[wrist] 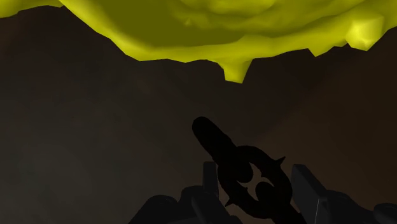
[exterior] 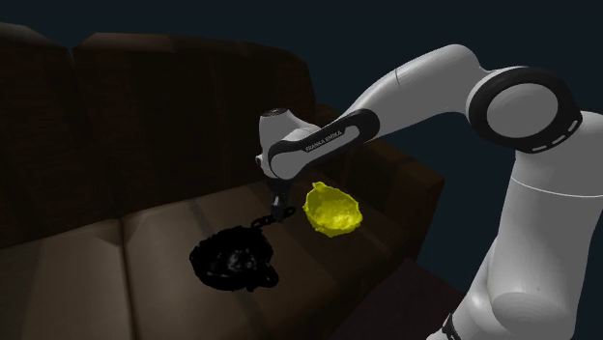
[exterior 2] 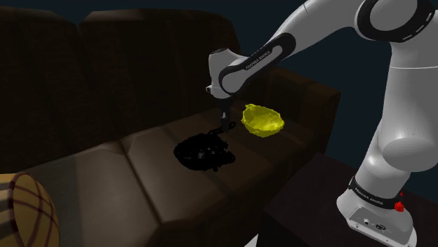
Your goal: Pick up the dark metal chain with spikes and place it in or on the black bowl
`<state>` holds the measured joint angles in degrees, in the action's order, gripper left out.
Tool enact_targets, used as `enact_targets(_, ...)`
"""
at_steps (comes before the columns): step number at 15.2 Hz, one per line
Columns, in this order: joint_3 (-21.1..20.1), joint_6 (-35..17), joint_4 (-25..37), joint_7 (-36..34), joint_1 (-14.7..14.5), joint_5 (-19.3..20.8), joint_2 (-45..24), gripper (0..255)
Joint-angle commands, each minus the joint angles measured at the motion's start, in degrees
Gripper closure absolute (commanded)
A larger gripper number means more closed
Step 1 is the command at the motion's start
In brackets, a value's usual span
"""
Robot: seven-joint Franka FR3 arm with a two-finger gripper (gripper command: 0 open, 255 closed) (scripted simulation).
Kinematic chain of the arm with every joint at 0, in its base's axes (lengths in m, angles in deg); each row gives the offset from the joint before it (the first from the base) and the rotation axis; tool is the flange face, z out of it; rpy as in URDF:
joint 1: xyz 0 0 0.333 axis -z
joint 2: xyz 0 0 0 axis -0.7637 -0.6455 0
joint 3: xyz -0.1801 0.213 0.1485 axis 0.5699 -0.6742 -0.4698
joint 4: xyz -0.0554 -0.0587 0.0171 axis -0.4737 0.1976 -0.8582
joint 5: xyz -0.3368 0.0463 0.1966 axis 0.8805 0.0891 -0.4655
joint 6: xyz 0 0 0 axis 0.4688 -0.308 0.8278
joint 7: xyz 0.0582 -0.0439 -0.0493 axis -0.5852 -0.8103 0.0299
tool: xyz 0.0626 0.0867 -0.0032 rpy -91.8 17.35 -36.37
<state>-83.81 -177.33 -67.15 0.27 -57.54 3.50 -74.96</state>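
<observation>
Gripper (exterior: pixel 280 201) has its fingers around a middle link of the spiked chain (exterior: pixel 259 222), which lies on the sofa seat near centre frame in the shoulder view. One end is near the black bowl (exterior: pixel 232 263) rim; contact unclear. Judged: stiff links but limp overall, fairly heavy and prone to swing; hold a link's flat sides between the spikes.

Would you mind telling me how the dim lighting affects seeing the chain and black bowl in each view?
Shoulder view: the black bowl nearly merges with the dark sofa, the chain a thin silhouette. Second exterior view: the same, the sofa slightly lighter around the bowl. Wrist view: the chain's spiked link is pure silhouette; the yellow bowl stays bright.
</observation>
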Motion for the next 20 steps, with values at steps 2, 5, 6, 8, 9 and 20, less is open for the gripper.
enact_targets(2, 0.0, 0.0, 0.0, 0.0, 0.0, 0.0, 0.0, 255)
enact_targets(5, 0.0, 0.7, 0.3, 0.1, 0.0, -0.1, 0.4, 255)
enact_targets(6, -0.1, 1.3, 0.5, 0.3, 0.0, -0.3, 0.8, 255)
enact_targets(8, -0.1, 2.7, 1.1, 0.6, 0.0, -0.5, 1.6, 255)
enact_targets(9, -0.2, 3.4, 1.5, 0.7, 0.1, -0.6, 2.0, 255)
enact_targets(20, -0.4, 11.0, 5.8, 2.1, 0.1, -1.7, 5.4, 255)
